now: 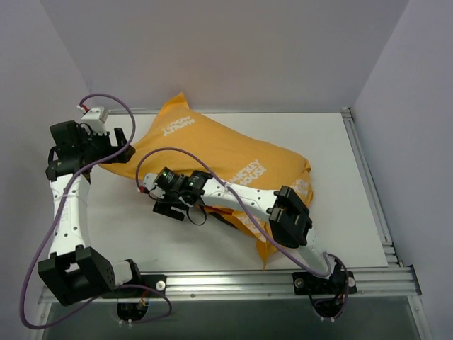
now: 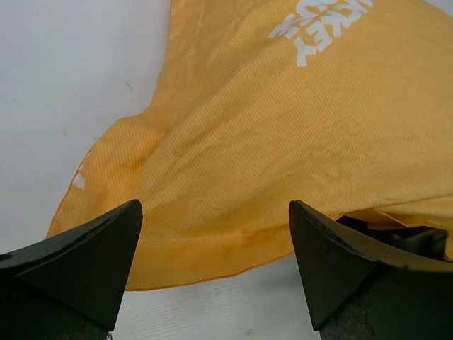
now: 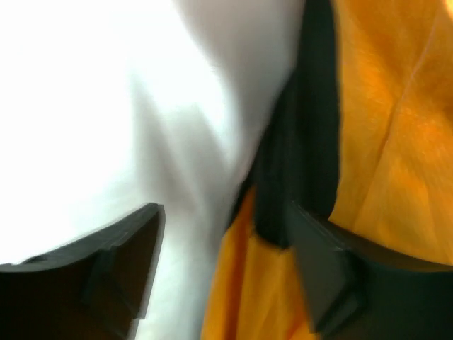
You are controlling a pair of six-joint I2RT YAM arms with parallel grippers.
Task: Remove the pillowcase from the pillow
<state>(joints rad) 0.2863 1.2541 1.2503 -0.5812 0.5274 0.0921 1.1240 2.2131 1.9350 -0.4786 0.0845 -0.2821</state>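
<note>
The orange-yellow pillowcase (image 1: 233, 152) lies slantwise across the table, its white-text side up. A strip of the black pillow shows at its near edge in the top view. My left gripper (image 1: 120, 145) is open at the case's left corner. In the left wrist view (image 2: 214, 262) its jaws straddle the hem of the pillowcase (image 2: 283, 142) without touching it. My right gripper (image 1: 170, 209) is open at the case's near edge. In the blurred right wrist view (image 3: 226, 262) the orange pillowcase (image 3: 396, 127) with the black pillow showing at its opening lies between the jaws, beside the white table top.
A metal rail (image 1: 248, 283) runs along the near table edge and another (image 1: 368, 184) along the right side. Grey walls close in the back and both sides. Purple cables loop over both arms.
</note>
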